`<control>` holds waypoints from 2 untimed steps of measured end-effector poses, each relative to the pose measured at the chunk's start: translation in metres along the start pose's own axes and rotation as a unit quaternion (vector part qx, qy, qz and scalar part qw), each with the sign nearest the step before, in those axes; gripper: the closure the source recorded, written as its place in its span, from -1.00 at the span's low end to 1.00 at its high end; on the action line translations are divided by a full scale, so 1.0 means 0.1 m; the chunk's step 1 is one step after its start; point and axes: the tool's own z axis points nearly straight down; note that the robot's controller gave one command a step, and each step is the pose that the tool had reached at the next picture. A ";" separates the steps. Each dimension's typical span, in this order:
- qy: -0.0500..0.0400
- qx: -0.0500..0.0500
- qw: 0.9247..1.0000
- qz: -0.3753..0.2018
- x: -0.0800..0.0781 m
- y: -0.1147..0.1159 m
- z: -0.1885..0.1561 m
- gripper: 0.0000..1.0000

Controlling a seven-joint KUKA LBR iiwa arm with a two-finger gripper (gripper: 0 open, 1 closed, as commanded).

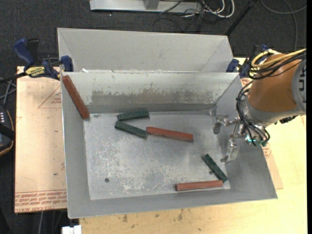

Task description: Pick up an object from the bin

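Note:
My gripper (230, 150) hangs low at the right side of the bin, close to the right wall. Just below and left of it a short dark green stick (214, 167) lies slanted on the floor, its upper end near the gripper's tip. I cannot tell whether they touch. A red-brown stick (199, 185) lies flat along the front wall, right under the green one's lower end. Nothing shows held in the gripper.
In the middle of the floor a longer red-brown stick (169, 134) lies end to end with a dark green stick (130, 129). Another dark green stick (132, 115) lies behind them. A red-brown stick (75, 97) leans along the left wall at the back corner.

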 end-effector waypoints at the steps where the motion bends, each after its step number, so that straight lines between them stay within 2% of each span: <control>1: -0.003 0.001 1.000 -0.002 -0.02 0.00 -0.04 -1.00; 2: -0.005 0.000 0.999 0.042 0.16 0.09 0.46 -1.00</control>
